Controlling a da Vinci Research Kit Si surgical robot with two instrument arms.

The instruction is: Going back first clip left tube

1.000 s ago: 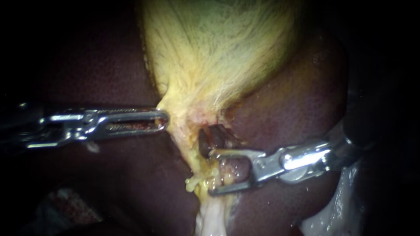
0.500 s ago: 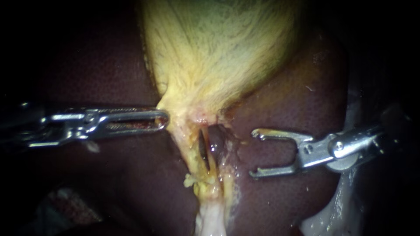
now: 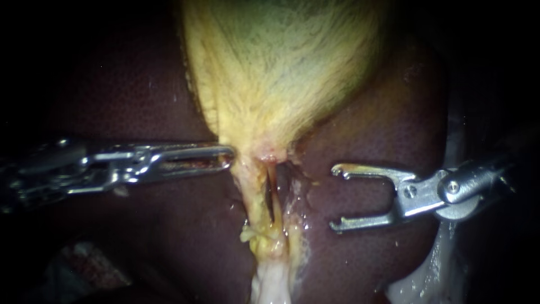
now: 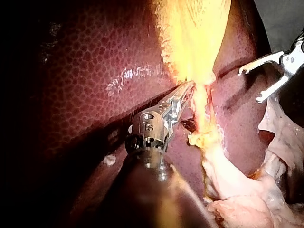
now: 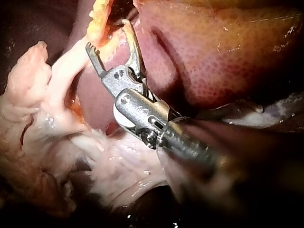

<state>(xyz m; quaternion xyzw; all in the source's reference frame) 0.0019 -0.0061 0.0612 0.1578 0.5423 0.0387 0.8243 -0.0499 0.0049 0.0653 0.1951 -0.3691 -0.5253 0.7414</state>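
Observation:
The yellow gallbladder point(image 3: 281, 67) narrows to a neck over the dark liver point(image 3: 371, 141). Below the neck run two thin strands with a dark slit between them: the left tube point(image 3: 254, 194) and the right tube point(image 3: 277, 197). No clip shows on either. My left instrument point(image 3: 228, 156) is shut on the edge of the gallbladder neck, as the left wrist view also shows point(image 4: 188, 89). My right instrument point(image 3: 334, 198) has its jaws open and empty, apart from the tubes on their right. It also shows in both wrist views point(image 4: 249, 85) point(image 5: 107, 34).
Pale loose tissue point(image 3: 273, 281) hangs below the tubes, and more pale tissue point(image 3: 427, 276) lies under the right shaft. Yellow crumbs of fat point(image 3: 259, 236) sit at the tubes' lower end. Liver surrounds the site on both sides.
My right instrument, open around the tubes a second ago, has drawn back to the right and stays open. My left instrument has shifted right, taking the gallbladder neck with it.

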